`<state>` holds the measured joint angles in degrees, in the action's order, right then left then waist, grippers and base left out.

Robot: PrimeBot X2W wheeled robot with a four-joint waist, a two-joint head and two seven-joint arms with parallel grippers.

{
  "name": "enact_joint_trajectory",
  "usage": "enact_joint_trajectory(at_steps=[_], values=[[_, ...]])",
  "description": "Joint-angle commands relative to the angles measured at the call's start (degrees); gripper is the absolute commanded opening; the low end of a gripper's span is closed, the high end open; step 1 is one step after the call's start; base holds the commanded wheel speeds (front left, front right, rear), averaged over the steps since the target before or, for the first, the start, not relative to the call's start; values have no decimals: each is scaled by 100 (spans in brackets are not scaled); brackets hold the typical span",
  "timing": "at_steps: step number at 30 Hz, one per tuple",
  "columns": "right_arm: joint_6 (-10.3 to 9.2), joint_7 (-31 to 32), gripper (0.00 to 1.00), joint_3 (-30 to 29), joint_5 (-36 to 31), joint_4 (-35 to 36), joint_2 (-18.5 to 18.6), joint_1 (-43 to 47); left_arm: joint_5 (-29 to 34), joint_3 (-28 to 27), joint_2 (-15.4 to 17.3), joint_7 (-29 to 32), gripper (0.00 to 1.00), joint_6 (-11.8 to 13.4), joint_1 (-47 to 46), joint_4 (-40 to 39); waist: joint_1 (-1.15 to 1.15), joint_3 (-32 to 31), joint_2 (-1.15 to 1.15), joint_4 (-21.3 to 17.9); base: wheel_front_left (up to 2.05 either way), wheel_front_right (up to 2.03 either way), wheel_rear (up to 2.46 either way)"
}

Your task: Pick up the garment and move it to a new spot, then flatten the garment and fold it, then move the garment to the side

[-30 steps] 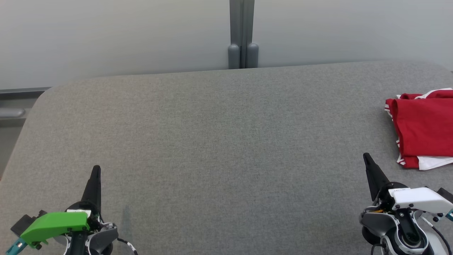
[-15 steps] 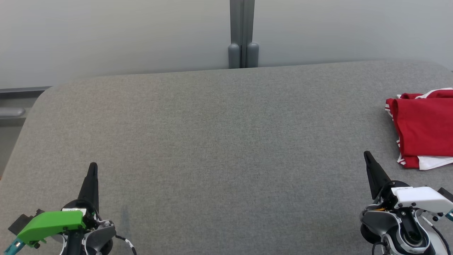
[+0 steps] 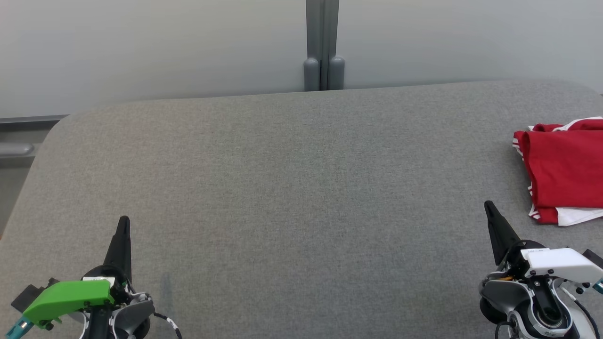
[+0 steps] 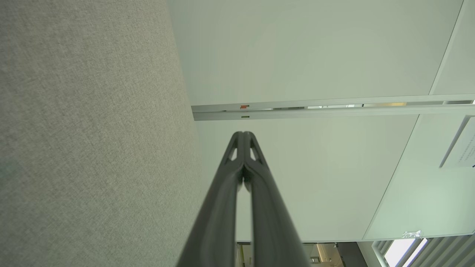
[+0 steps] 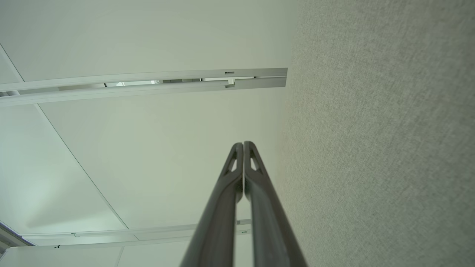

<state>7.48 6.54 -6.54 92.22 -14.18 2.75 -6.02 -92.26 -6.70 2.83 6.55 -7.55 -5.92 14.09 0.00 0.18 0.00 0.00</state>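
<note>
The garment (image 3: 565, 169) is red with white trim and lies folded at the right edge of the grey table (image 3: 301, 188), partly cut off by the head view's border. My right gripper (image 3: 489, 207) is shut and empty at the lower right, a short way to the garment's lower left, not touching it. At the lower left my left gripper (image 3: 124, 221) is also shut with nothing in it. In the wrist views the left gripper (image 4: 243, 134) and the right gripper (image 5: 243, 144) each show two fingers pressed together, pointing past the table toward a pale wall.
A pale partition wall (image 3: 141, 47) stands behind the table's far edge, with a grey post (image 3: 322, 47) at its middle. The table's rounded left corner (image 3: 61, 125) drops off to a lower grey ledge (image 3: 19, 141).
My left gripper has barely moved. The right gripper has barely moved and the garment has stayed put.
</note>
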Motion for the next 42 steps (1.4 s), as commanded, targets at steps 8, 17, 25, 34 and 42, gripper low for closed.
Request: enact_joint_trajectory(at_steps=[8,17,25,34,42], values=[[2,13,0,-9,37,32,24,-38,-21,-10,3,22,0,-10,-60,-11,0,0,0,0,0,0,0],[2,13,0,-9,38,31,24,-37,-22,-9,3,20,0,-10,-60,-11,0,0,0,0,0,0,0],[2,12,0,-8,38,31,24,-38,-23,-7,3,19,0,-10,-60,-11,0,0,0,0,0,0,0],[2,12,0,-8,38,31,24,-38,-24,-6,4,18,0,-10,-59,-11,0,0,0,0,0,0,0],[2,12,0,-8,38,31,24,-38,-25,-5,4,17,0,-10,-59,-11,0,0,0,0,0,0,0]])
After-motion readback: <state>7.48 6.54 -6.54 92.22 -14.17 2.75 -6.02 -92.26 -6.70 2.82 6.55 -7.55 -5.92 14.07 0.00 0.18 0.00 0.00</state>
